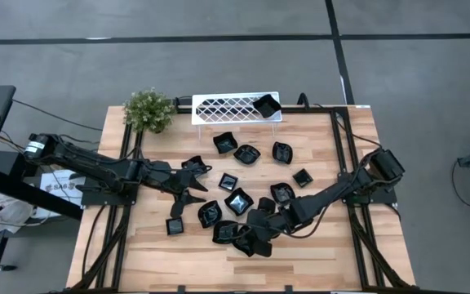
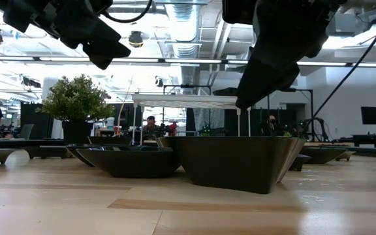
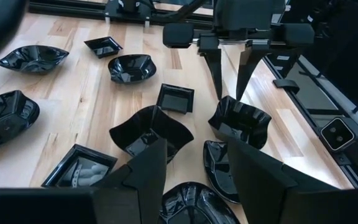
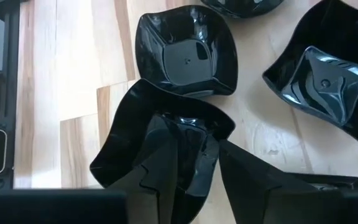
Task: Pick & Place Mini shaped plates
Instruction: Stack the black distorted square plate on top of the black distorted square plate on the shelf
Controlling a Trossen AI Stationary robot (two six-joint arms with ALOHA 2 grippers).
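Several glossy black mini shaped plates (image 1: 239, 200) lie scattered across the wooden table's middle. One more sits on the white lattice rack (image 1: 227, 108) at the far edge. My right gripper (image 4: 204, 140) is open over a wavy-rimmed plate (image 4: 129, 146) that rests on its base near the table's front. One finger shows over the plate's hollow and the other outside its rim. Seen from my left wrist, this gripper (image 3: 229, 98) points down at the same plate (image 3: 241, 124). My left gripper (image 3: 197, 180) hangs open above the plates left of centre, holding nothing. My right gripper stands over the wavy-rimmed plate's rim (image 4: 219, 127), coming from above and slanting down. I cannot tell whether either finger touches the plate. The plate sits upright on the table.
A small potted plant (image 1: 149, 110) stands at the far left corner beside the rack. Other plates crowd close around the right gripper, one square-welled plate (image 4: 185, 53) just beyond it. Bare wood lies along the near edge and the right side.
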